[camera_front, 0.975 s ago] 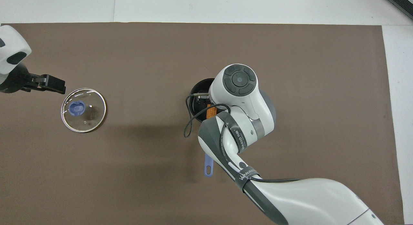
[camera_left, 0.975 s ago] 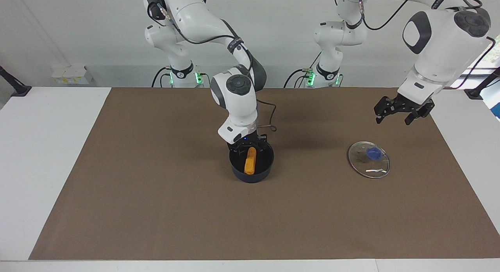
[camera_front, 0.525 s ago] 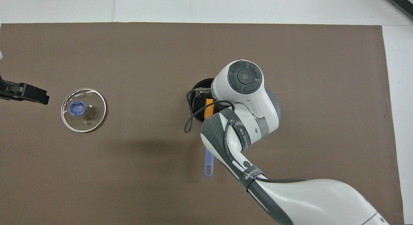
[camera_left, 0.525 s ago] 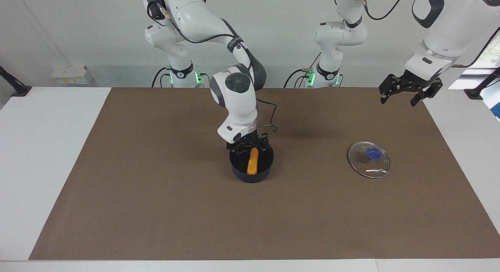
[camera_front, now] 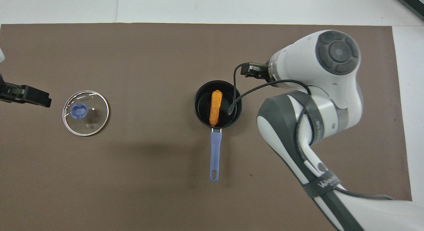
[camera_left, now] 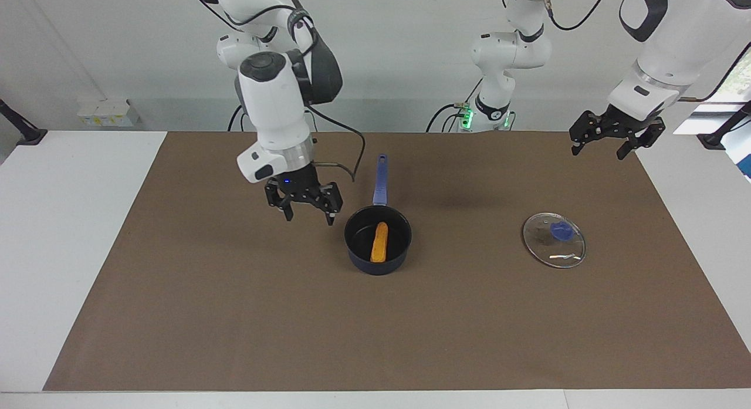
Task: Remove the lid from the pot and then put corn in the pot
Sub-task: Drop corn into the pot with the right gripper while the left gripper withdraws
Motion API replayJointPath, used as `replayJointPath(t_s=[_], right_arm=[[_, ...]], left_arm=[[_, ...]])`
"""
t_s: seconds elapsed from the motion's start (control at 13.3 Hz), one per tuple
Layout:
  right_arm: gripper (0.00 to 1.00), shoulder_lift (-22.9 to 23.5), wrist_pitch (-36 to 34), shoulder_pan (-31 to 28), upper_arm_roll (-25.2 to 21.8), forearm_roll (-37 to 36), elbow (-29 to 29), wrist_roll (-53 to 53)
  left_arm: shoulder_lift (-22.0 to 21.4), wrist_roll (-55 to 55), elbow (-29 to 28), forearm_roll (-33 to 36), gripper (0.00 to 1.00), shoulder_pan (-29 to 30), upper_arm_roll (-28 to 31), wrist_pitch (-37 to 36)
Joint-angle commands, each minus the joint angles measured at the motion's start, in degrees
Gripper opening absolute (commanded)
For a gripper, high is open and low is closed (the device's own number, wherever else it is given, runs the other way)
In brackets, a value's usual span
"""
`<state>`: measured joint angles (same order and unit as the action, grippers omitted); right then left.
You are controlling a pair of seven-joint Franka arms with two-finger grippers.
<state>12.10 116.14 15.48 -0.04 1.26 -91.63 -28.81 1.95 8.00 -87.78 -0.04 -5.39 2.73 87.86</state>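
Overhead, your right gripper is mostly hidden under its arm; both it and the left gripper hang spread, empty.

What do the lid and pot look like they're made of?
Lid: apparently clear glass, since the mat shows through it; thin shiny rim, probably metal; blue knob, maybe plastic.
Pot: dark navy outside, matte black inside, likely coated metal; blue handle, material unclear.

Orange-yellow corn, dark navy pot with blue-purple handle, clear lid, brown mat
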Motion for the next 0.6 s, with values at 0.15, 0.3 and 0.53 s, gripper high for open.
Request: replayJointPath(t_s=[0.15, 0.3, 0.53], right_arm=[[1.0, -9.01, -7.39, -9.05, 0.75, -0.47, -1.98, 6.82], [1.0, -12.44, -13.19, -11.34, 0.75, -0.38, -1.8, 9.11], [1.0, -17.54, -21.63, -13.9, 0.66, -0.38, -1.71, 12.8]], left_arm=[[0.51, -0.09, 1.39, -0.84, 1.0, 0.38, -0.01, -1.73], [0.25, -0.09, 1.74, -0.84, 1.0, 0.38, 0.08, -2.52], [0.16, -0.27, 2.0, -1.01, 1.0, 0.38, 0.43, -3.13]])
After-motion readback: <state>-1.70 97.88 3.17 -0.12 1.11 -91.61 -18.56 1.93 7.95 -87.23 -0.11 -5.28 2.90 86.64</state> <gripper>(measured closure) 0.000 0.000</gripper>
